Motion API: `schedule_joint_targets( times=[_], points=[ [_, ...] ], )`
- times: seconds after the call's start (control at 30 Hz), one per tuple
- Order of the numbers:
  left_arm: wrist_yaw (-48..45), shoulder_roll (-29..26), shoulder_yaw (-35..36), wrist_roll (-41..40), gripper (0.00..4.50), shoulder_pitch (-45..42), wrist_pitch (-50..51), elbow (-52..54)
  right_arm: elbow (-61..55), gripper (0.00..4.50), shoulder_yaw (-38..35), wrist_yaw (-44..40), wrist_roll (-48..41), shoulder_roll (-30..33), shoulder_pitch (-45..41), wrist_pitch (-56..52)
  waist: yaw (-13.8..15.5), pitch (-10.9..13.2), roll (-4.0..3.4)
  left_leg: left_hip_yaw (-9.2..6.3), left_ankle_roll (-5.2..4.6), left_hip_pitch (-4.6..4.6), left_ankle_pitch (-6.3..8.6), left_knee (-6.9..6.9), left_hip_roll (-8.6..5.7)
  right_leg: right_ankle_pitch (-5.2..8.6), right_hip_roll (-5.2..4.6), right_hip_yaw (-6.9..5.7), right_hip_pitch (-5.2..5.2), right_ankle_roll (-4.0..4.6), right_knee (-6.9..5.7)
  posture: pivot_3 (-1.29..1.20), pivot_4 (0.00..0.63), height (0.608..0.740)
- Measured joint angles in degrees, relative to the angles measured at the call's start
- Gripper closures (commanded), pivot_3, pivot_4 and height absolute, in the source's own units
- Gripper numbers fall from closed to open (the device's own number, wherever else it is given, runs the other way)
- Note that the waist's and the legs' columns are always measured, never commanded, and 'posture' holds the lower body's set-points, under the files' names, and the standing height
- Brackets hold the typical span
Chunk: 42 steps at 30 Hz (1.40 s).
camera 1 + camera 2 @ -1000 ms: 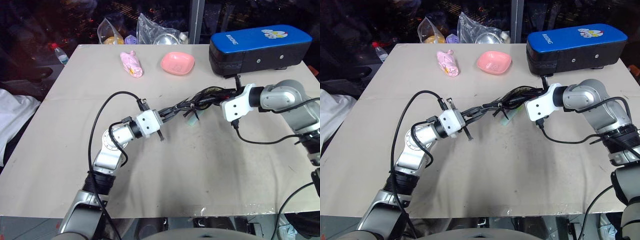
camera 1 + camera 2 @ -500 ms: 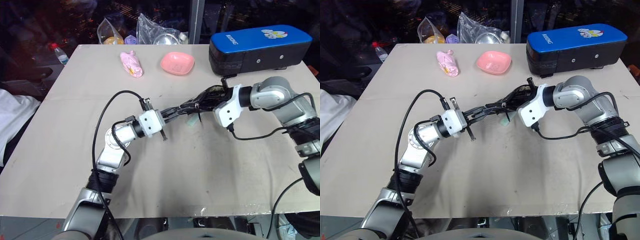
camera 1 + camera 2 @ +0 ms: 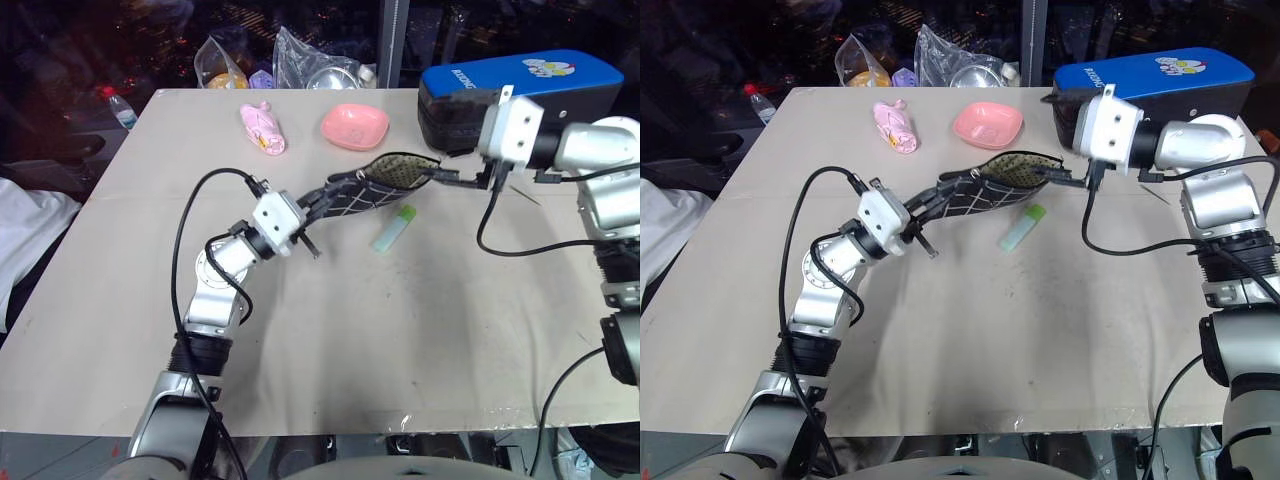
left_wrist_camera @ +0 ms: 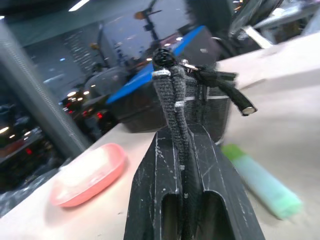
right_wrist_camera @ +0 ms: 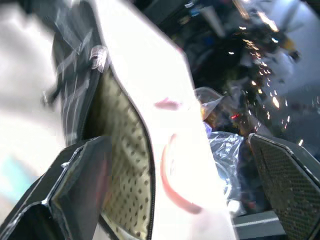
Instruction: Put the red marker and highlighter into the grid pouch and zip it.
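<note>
My left gripper (image 3: 316,201) is shut on one end of the grid pouch (image 3: 365,192), black with white lines, and holds it up off the table. The pouch's mouth gapes, showing a pale dotted lining (image 5: 125,165). At that mouth is my right gripper (image 3: 1052,138), open wide, its lower finger against the mouth's edge and its upper finger in front of the blue case. The highlighter (image 3: 393,230), mint with a green cap, lies on the table below the pouch's mouth. The left wrist view shows my left gripper (image 4: 182,145) clamping the pouch's edge. The red marker is hidden.
A big blue and black case (image 3: 520,95) stands at the back right, just behind my right gripper. A pink dish (image 3: 355,126) and a pink toy (image 3: 263,130) lie at the back. Plastic bags (image 3: 310,65) sit past the table's far edge (image 3: 200,92).
My right gripper has opened, rolled and risen at the pouch's mouth. The pouch now hangs lifted with its mouth spread. The highlighter lies uncovered on the table. My left gripper has shifted slightly left and up.
</note>
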State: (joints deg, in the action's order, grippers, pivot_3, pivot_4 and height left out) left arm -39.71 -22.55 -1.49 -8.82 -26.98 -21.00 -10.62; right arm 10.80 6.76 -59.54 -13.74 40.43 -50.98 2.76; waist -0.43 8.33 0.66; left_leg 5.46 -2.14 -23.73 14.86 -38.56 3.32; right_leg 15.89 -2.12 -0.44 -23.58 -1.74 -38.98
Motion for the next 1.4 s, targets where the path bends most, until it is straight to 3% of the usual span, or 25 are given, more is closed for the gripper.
schedule_joint_targets(
  times=[0.2,0.33,0.57,0.73,1.07,1.4],
  points=[
    [2.99,-1.64,3.93,-0.24,4.50,-1.13,0.85,-1.41,-12.86,0.03,0.28,8.46,-5.79,-6.85,16.02,-22.10,0.03,-0.02,0.03,-0.05,0.01,-0.05,0.00,0.00,-0.04,0.00,-0.03,-0.05,0.00,-0.01,0.00,0.00,0.150,0.737],
    [3.81,-2.70,5.07,-0.22,4.50,-0.37,0.95,-1.43,-14.44,0.03,0.34,15.41,-2.90,-9.59,16.96,-27.42,-0.11,-0.03,0.05,0.00,0.00,-0.02,0.00,-0.04,-0.06,-0.01,0.00,-0.02,0.01,-0.02,0.00,0.00,0.150,0.737],
    [5.37,-2.75,5.47,0.11,4.50,1.49,1.63,-1.02,-17.89,0.03,1.97,36.17,2.82,-26.38,19.90,-38.97,-0.21,-0.03,0.04,-0.06,0.05,-0.08,-0.03,0.04,-0.02,-0.01,0.06,-0.07,-0.05,-0.02,0.00,0.00,0.150,0.737],
    [6.17,-2.08,5.39,0.35,4.50,1.95,1.86,-0.67,-17.49,0.03,6.44,46.90,10.53,-32.09,21.56,-39.69,-0.14,-0.03,0.05,-0.05,0.05,-0.09,-0.03,-0.01,-0.09,-0.01,0.02,-0.05,-0.04,-0.02,0.00,0.00,0.150,0.737],
    [5.97,-1.81,4.20,0.81,4.50,1.28,1.86,-0.68,-11.60,0.03,10.65,51.29,18.77,-33.63,20.96,-40.57,-0.39,-0.04,0.06,-0.07,0.06,-0.05,-0.04,0.04,-0.05,-0.01,0.11,-0.05,-0.04,-0.03,0.00,0.00,0.150,0.737],
    [5.69,-1.88,3.42,0.89,4.50,1.37,1.84,-0.68,-16.17,0.03,3.56,59.03,18.82,-42.48,21.19,-55.17,-0.02,-0.07,0.10,-0.10,0.06,-0.08,-0.03,0.03,-0.10,-0.02,0.03,-0.07,-0.02,-0.03,0.01,0.00,0.150,0.737]
  ],
)
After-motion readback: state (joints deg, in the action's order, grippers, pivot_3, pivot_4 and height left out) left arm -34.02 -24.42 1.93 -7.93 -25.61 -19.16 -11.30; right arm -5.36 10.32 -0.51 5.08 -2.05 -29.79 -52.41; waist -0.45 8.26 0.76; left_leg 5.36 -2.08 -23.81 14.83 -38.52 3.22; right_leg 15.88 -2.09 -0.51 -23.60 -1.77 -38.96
